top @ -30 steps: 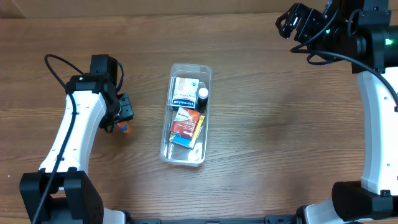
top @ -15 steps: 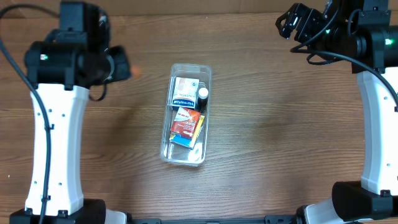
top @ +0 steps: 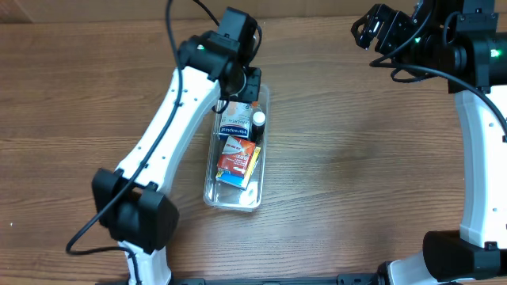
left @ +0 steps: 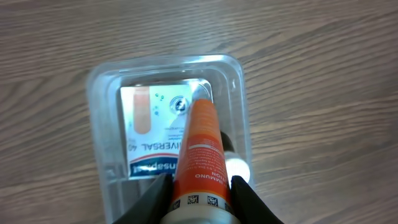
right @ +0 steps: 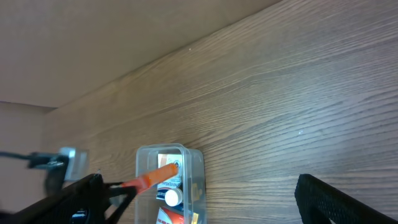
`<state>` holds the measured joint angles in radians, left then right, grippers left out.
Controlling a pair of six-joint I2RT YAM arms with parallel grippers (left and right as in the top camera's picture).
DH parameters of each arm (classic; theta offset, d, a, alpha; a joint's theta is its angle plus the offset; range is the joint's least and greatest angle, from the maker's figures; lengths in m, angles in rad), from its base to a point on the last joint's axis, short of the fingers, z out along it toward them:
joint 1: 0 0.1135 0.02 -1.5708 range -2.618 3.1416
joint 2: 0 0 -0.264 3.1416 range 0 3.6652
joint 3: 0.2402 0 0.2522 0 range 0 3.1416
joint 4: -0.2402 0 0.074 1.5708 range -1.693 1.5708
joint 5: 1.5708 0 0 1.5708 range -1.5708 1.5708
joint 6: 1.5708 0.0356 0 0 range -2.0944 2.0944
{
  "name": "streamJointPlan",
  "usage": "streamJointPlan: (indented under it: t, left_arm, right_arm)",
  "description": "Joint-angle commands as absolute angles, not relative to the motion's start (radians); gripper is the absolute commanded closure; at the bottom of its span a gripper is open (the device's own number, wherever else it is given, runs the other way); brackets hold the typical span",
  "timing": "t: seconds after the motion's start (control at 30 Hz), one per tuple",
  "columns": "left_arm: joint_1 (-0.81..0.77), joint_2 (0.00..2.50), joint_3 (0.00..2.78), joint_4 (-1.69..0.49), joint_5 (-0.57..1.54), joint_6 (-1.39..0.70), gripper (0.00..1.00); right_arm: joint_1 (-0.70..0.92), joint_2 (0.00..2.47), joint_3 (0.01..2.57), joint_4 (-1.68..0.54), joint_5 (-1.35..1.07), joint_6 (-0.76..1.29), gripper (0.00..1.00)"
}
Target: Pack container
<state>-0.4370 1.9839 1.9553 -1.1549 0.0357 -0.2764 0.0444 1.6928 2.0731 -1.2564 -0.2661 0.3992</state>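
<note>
The container [top: 211, 195], a long clear plastic bin, lies in the middle of the table. It holds a white plaster box with a blue band [top: 234, 119], a small white-capped bottle [top: 258, 120], a red box [top: 234, 154] and a yellow and blue box [top: 238, 176]. My left gripper [top: 239, 85] hovers over the bin's far end, shut on an orange tube [left: 202, 149]. The tube points down over the plaster box [left: 152, 124] inside the container [left: 94, 118]. The right wrist view also shows the tube [right: 152, 176] above the container [right: 194, 163]. My right gripper [top: 372, 28] is open, high at the back right.
Bare wooden tabletop surrounds the bin on all sides. A light wall or board edge [right: 93, 37] runs along the table's far side. The left arm's white link [top: 170, 119] crosses the table left of the bin.
My left arm has lifted from the table's left side and swung right, carrying the orange tube to a spot over the bin's far end. The right arm has not moved.
</note>
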Motion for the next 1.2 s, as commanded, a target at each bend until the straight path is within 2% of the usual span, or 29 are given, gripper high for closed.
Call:
streamJointPlan:
  t: [0.0,0.1,0.23,0.27,0.3,0.33,0.37,0.5,0.6,0.67,0.77,0.93,1.03,1.17]
  left_arm:
    - [-0.461,2.034,1.958,-1.135,0.049,-0.242,0.74]
    - [-0.462,2.067,1.958,-1.11,0.053,-0.238,0.73]
    - [-0.462,2.132,1.958,-1.106,0.053,-0.223,0.64]
    - [-0.461,2.141,1.958,-1.108,0.053,-0.223,0.56]
    - [-0.461,2.149,1.958,-1.102,0.053,-0.223,0.42]
    - [-0.461,2.149,1.958,-1.094,0.052,-0.223,0.21]
    - [-0.461,2.146,1.966,-1.087,0.052,-0.223,0.08]
    - [-0.456,2.141,2.139,-1.228,0.048,-0.21,0.07]
    - [-0.426,2.131,2.464,-1.483,0.021,-0.205,0.0]
    - [-0.391,2.111,2.661,-1.671,-0.072,-0.208,0.0]
    - [-0.356,1.986,2.716,-1.689,-0.126,-0.191,0.0]
    - [-0.367,1.598,2.513,-1.689,-0.159,-0.191,0.0]
    - [-0.367,1.306,2.2,-1.689,-0.244,-0.187,0.0]
    - [-0.367,0.985,1.957,-1.689,-0.141,-0.139,0.0]
  right_arm:
    - [0.039,1.682,2.082,-1.252,-0.274,0.4,0.0]
    - [0.039,1.682,2.082,-1.252,-0.274,0.4,0.0]
    - [0.039,1.682,2.082,-1.252,-0.274,0.4,0.0]
    - [0.039,1.682,2.082,-1.252,-0.274,0.4,0.0]
    - [0.039,1.682,2.082,-1.252,-0.274,0.4,0.0]
    - [0.039,1.682,2.082,-1.252,-0.274,0.4,0.0]
    - [0.039,1.682,2.082,-1.252,-0.274,0.4,0.0]
    - [0.039,1.682,2.082,-1.252,-0.274,0.4,0.0]
    - [0.039,1.682,2.082,-1.252,-0.274,0.4,0.0]
    - [0.039,1.682,2.082,-1.252,-0.274,0.4,0.0]
    - [0.039,1.682,2.082,-1.252,-0.274,0.4,0.0]
    - [0.039,1.682,2.082,-1.252,-0.274,0.4,0.0]
    - [0.039,1.682,2.082,-1.252,-0.274,0.4,0.0]
    - [0.039,1.682,2.082,-1.252,-0.274,0.4,0.0]
